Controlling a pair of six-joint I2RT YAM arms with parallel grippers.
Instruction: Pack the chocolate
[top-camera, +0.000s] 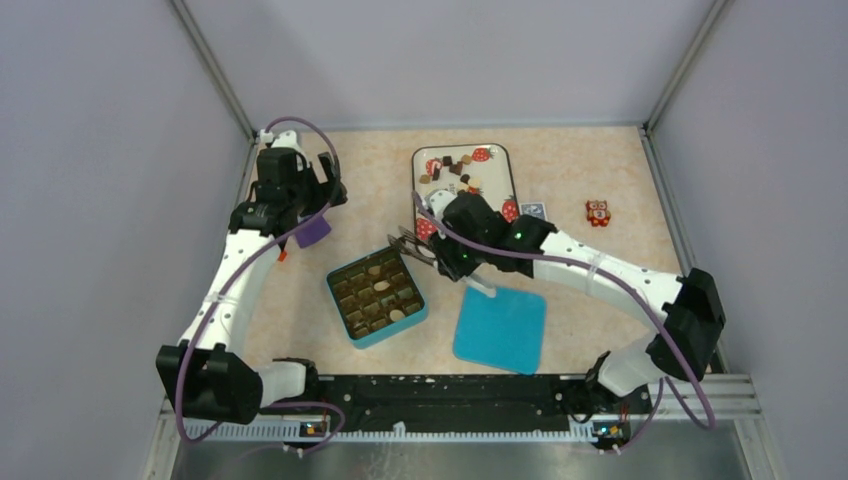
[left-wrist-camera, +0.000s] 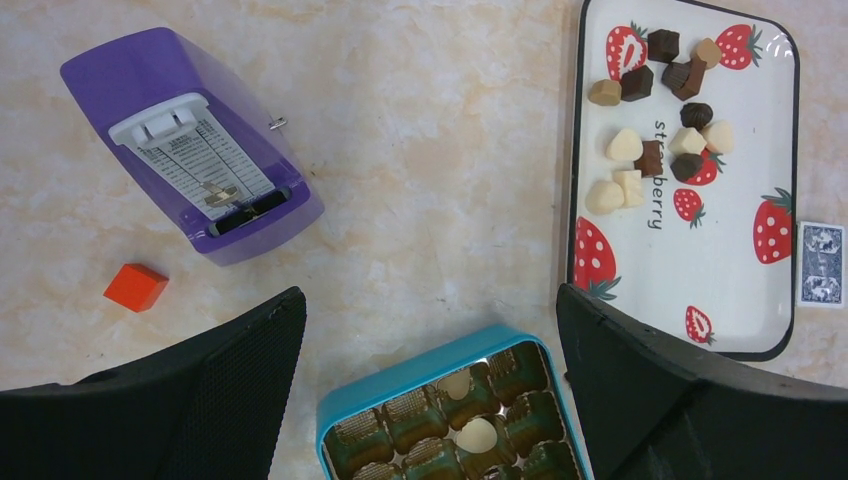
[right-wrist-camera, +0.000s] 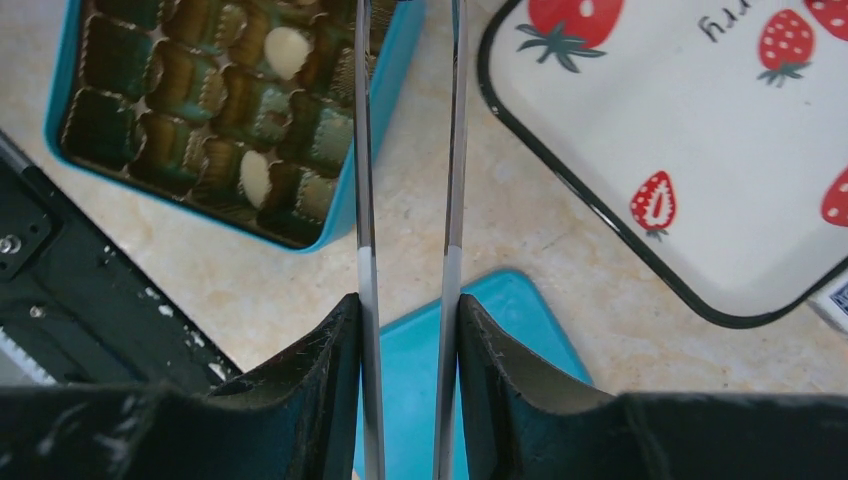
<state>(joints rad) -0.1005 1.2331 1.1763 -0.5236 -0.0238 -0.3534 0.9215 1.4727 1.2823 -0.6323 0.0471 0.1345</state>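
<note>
The chocolate (left-wrist-camera: 650, 150) lies as several small dark, tan and cream pieces on the far end of a white strawberry tray (left-wrist-camera: 700, 260), also seen from above (top-camera: 455, 170). The open teal box (top-camera: 377, 296) holds a few cream pieces (right-wrist-camera: 288, 50) in its cells. Its lid (top-camera: 500, 327) lies flat to its right. My right gripper (right-wrist-camera: 408, 300) is shut on metal tongs (right-wrist-camera: 362, 150), whose blades reach over the box's right edge (right-wrist-camera: 395, 90). The tong tips are out of the wrist view. My left gripper (left-wrist-camera: 430, 295) is open and empty, high above the table beyond the box's far edge (left-wrist-camera: 420, 390).
A purple wedge-shaped device (left-wrist-camera: 190, 140) and a small orange cube (left-wrist-camera: 135, 287) sit at the left. A blue playing card (left-wrist-camera: 822, 263) lies right of the tray. An orange owl figure (top-camera: 597, 212) stands at the far right. Grey walls enclose the table.
</note>
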